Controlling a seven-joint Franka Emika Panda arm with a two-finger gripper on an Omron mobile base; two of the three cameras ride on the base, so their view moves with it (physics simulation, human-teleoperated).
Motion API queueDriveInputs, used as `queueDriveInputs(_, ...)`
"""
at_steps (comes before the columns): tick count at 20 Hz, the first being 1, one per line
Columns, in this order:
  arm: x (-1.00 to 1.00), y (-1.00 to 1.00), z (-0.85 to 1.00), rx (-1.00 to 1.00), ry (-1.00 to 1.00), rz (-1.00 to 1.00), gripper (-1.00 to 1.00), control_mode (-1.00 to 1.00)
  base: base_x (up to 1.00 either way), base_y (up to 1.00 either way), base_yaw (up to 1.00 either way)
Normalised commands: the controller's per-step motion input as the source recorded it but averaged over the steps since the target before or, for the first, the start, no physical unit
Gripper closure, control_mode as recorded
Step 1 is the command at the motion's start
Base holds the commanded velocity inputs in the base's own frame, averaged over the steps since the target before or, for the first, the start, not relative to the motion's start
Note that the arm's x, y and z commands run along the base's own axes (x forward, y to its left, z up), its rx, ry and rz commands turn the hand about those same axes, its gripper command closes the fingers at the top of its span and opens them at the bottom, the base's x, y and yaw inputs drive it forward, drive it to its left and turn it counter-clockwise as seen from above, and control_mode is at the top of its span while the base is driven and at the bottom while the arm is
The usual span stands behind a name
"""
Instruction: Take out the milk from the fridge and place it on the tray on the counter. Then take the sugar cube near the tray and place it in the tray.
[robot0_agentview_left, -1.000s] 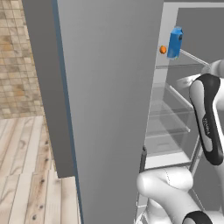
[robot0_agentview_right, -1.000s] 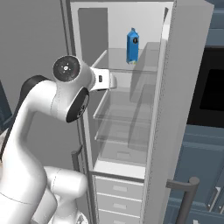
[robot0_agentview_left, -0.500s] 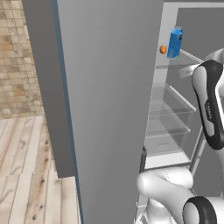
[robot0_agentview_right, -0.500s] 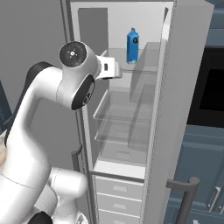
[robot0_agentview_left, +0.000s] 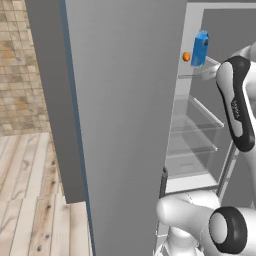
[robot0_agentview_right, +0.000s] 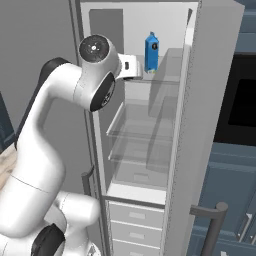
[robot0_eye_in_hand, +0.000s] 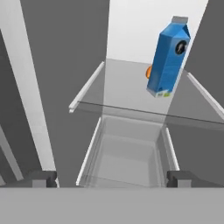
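Observation:
The fridge (robot0_agentview_left: 125, 125) stands open, its big grey door swung out to the right. The milk (robot0_agentview_right: 151, 51), a small blue carton, stands upright on the top shelf (robot0_eye_in_hand: 127, 92); it also appears as the milk (robot0_agentview_left: 200, 48) and, up and to the right, the milk (robot0_eye_in_hand: 168, 57). My gripper (robot0_eye_in_hand: 111, 178) is open and holds nothing. It hangs short of the shelf's front edge, left of the carton and apart from it. My hand (robot0_agentview_right: 131, 67) is level with that shelf. The tray, the counter and the sugar cube are out of view.
A small orange thing (robot0_eye_in_hand: 149, 71) sits just behind the carton. Clear glass shelves (robot0_agentview_right: 145, 130) and pale drawers (robot0_agentview_right: 132, 215) lie below. A grey panel (robot0_agentview_right: 215, 100) bounds the right side, with a dark oven (robot0_agentview_right: 242, 110) beyond. Wooden floor (robot0_agentview_left: 30, 200) lies left of the door.
My arm has lifted, bringing the hand up from the middle shelves to the top shelf and closer to the milk. The carton has not moved.

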Motion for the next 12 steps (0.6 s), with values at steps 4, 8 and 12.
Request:
queueDriveInputs(4,0.17,-0.06,0.03,0.00,-0.13,0.04,-1.00,-1.00,0.00,0.00,0.00)
queueDriveInputs(8,0.28,-0.06,0.12,0.00,-0.06,0.00,-1.00,-1.00,0.00,0.00,0.00)
queueDriveInputs(12,0.34,-0.06,0.14,0.00,0.00,-0.01,-1.00,-1.00,0.00,0.00,0.00)
